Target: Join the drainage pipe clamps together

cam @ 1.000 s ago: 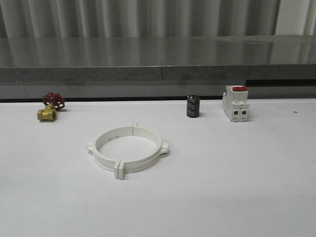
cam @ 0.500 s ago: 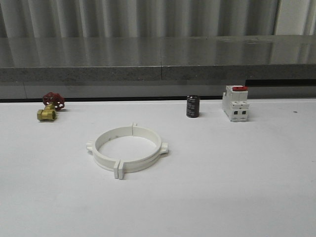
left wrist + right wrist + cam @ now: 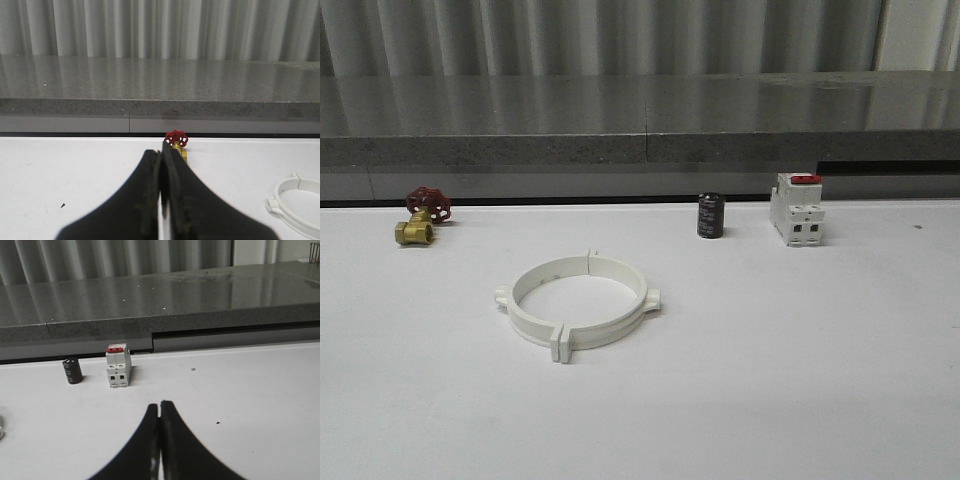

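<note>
The two white drainage pipe clamps [image 3: 578,305] lie on the white table left of centre, their end tabs meeting so the halves form one flat hoop. Part of that hoop [image 3: 297,200] shows at the edge of the left wrist view. My left gripper [image 3: 161,152] is shut with nothing between its black fingers, held over bare table well short of the hoop. My right gripper [image 3: 159,407] is also shut and holds nothing, over bare table in front of the breaker.
A brass valve with a red handwheel [image 3: 422,215] sits at the back left. A black cylinder [image 3: 711,216] and a white breaker with a red switch [image 3: 796,209] stand at the back right. A grey stone ledge [image 3: 640,120] runs behind the table.
</note>
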Controlling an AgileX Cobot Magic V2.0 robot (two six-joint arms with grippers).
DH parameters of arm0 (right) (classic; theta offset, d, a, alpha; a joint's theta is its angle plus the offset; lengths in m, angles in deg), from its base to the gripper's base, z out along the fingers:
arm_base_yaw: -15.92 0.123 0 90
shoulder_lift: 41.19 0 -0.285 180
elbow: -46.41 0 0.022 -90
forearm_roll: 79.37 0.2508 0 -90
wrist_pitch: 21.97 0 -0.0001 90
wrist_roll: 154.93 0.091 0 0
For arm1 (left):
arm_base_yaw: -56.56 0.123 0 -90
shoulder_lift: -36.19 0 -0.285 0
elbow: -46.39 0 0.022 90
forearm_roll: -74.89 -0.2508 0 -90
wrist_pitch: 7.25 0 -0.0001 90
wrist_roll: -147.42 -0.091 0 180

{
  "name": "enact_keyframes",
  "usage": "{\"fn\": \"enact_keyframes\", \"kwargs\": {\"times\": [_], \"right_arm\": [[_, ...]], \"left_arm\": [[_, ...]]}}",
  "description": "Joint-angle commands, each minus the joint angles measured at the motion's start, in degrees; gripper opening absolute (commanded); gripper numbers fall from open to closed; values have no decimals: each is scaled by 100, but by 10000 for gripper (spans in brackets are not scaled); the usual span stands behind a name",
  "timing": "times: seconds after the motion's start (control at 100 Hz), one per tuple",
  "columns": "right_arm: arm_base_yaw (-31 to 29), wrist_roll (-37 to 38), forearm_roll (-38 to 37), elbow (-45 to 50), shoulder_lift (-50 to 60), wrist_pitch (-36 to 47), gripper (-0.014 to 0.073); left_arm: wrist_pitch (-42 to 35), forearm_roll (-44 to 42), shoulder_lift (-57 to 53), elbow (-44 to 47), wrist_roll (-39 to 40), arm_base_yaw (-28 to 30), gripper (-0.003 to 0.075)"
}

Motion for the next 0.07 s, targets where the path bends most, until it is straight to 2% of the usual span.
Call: {"fn": "enact_keyframes", "kwargs": {"times": [0.0,0.06], "right_arm": [[-33,0,26,-117,108,469,-67],[-33,0,26,-117,108,469,-67]], "left_arm": [[-420,21,-183,266,52,19,-20],[-420,21,-183,266,52,19,-20]]}}
